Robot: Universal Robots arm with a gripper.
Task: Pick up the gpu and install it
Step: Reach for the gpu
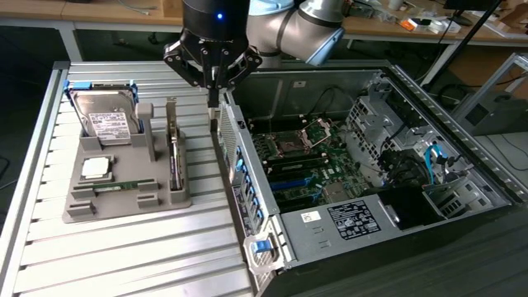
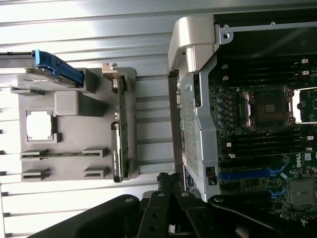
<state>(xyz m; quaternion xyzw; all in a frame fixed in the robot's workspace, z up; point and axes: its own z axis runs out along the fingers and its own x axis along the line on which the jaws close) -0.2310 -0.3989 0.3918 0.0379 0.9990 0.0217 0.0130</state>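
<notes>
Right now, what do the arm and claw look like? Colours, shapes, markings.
The arm is a silver-grey tube with a pale blue joint cap. Its wrist section is glossy black, with a small blue light lit on it. The claw is black, built of bolted linkage bars that narrow to two slim fingers. I can't read any markings.

The exterior view looks from high up and to one side, angled steeply down across a slatted metal table [image 1: 123,247]. It is near enough to take in the whole grey parts holder [image 1: 115,167] at the exterior view's left and the open computer case [image 1: 244,179] at its right, with workbenches [image 1: 107,12] behind. The wrist view faces straight down past the gripper [image 2: 167,182], whose black linkage sits close in the foreground. Both views share the parts holder [image 2: 79,129], the case [image 2: 198,129] wall beside it and part of the motherboard [image 1: 305,167]
</notes>
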